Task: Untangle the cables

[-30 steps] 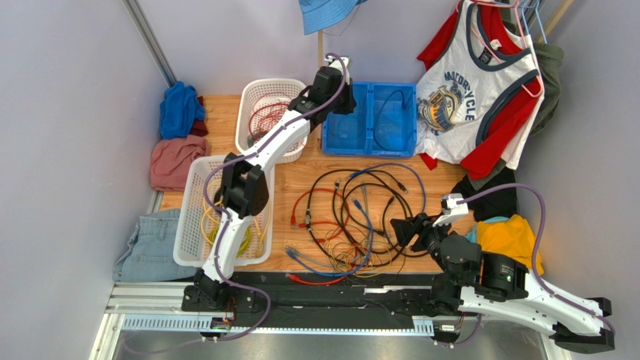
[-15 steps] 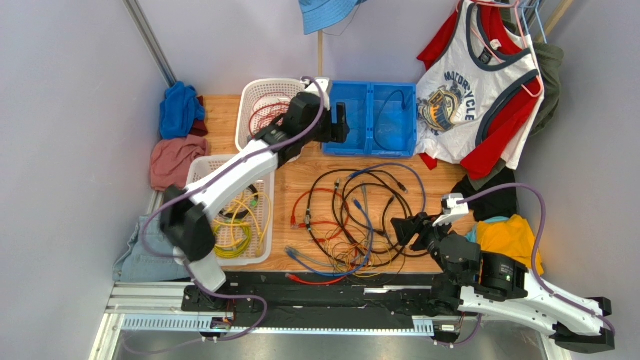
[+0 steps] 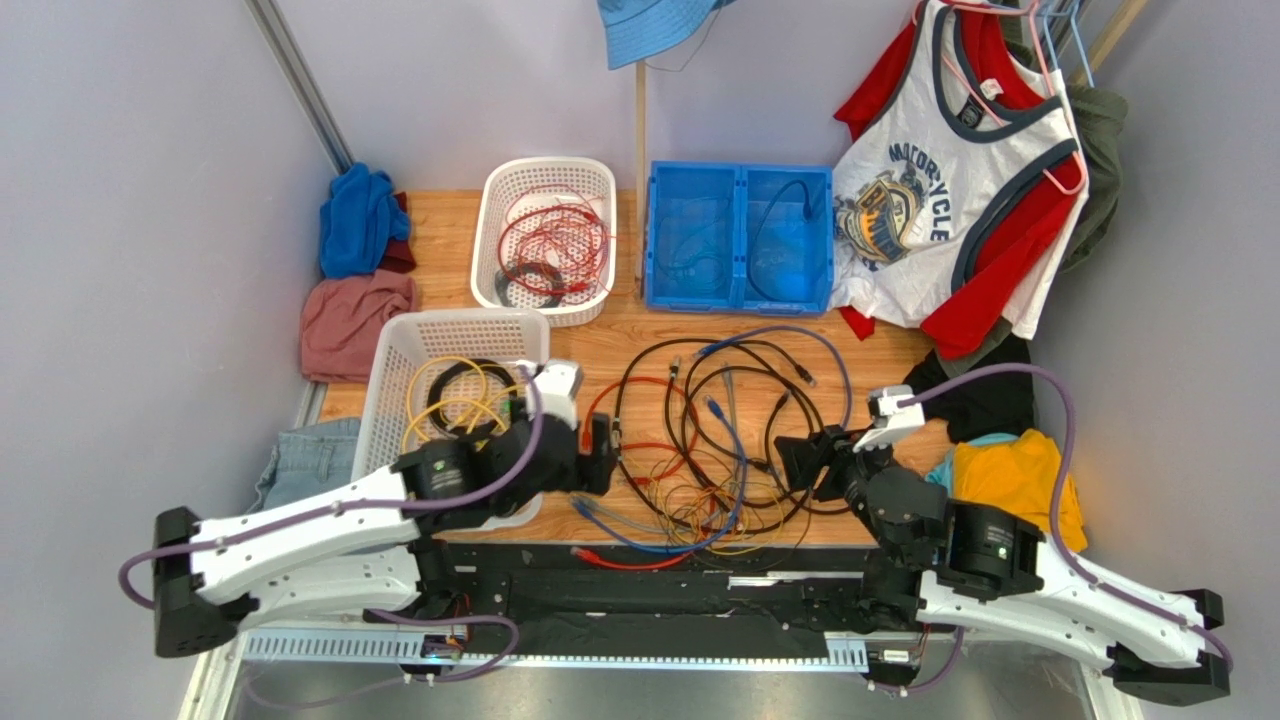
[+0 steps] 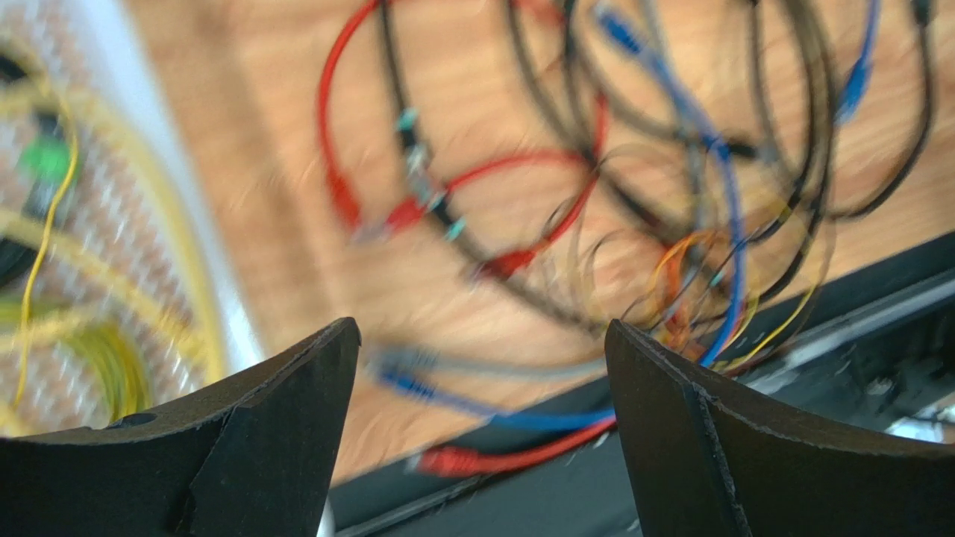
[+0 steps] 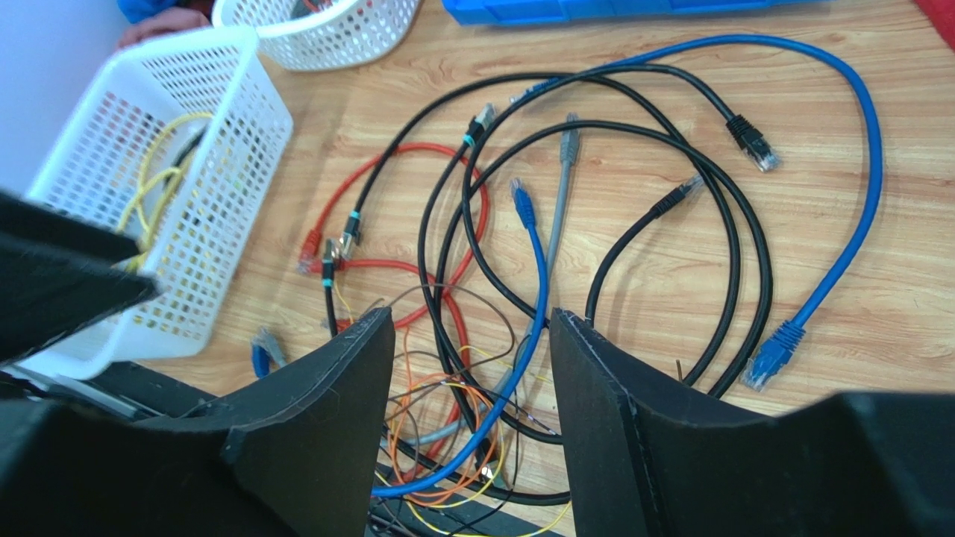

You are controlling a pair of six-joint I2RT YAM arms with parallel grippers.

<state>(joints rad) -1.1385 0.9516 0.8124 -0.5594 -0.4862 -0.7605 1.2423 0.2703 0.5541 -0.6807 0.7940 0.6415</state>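
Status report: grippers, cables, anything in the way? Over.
Left gripper open, empty, left of cables. Right gripper open, empty, right of them. Cables tangled on table, none held. Near white basket close beside left gripper.

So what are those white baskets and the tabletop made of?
The white baskets look like moulded plastic: smooth, slightly glossy, with a regular grid of holes in the walls. The tabletop looks like wood or wood-look laminate, matte, with pale grain lines; the pictures cannot settle which.
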